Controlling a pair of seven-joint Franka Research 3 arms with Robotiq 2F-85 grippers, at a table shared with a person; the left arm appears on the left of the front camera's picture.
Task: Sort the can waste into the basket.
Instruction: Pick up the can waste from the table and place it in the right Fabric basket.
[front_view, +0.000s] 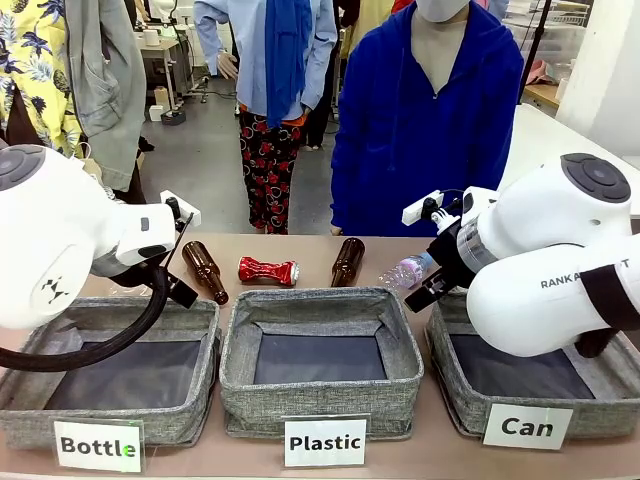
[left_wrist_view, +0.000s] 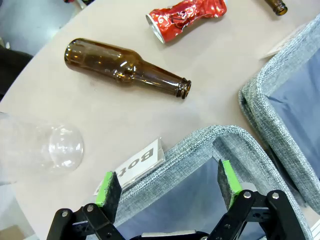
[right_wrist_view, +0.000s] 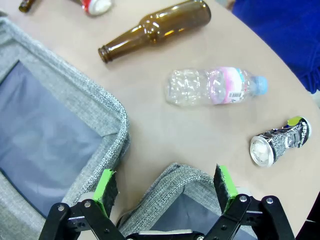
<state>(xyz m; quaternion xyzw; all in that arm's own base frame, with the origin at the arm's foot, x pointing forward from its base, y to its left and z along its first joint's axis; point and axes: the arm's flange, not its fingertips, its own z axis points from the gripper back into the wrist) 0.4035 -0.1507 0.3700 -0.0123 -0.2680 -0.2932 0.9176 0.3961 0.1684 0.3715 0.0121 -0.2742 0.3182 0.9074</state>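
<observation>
The table (front_view: 300, 248) carries three grey woven bins in a row along the robot's edge, labels turned toward the robot, presumably so each arm can drop waste straight down without a long reach. The "Can" basket (front_view: 455, 395) sits directly below the right gripper (right_wrist_view: 165, 184), whose jaws stand wide apart and empty over one corner of it. The "Plastic" bin (front_view: 320, 400) lies off to one side of those fingers. The "Bottle" bin (front_view: 110, 410) is beneath the left gripper (left_wrist_view: 168, 183), which is equally spread and holds nothing. Both hover above bin rims, which reads as a ready stance rather than a grasp. The waste lies loose on the bare strip beyond the bins, ahead of the fingers. In front of the right gripper are a brown glass bottle (right_wrist_view: 155, 27) and a clear plastic bottle (right_wrist_view: 215, 86). Nearer, just outside the basket's corner, lies the silver can (right_wrist_view: 280, 141), probably the handier first pick. The red can (left_wrist_view: 187, 19) lies far ahead of the left gripper, past another brown bottle (left_wrist_view: 125, 67), well apart from its basket.
</observation>
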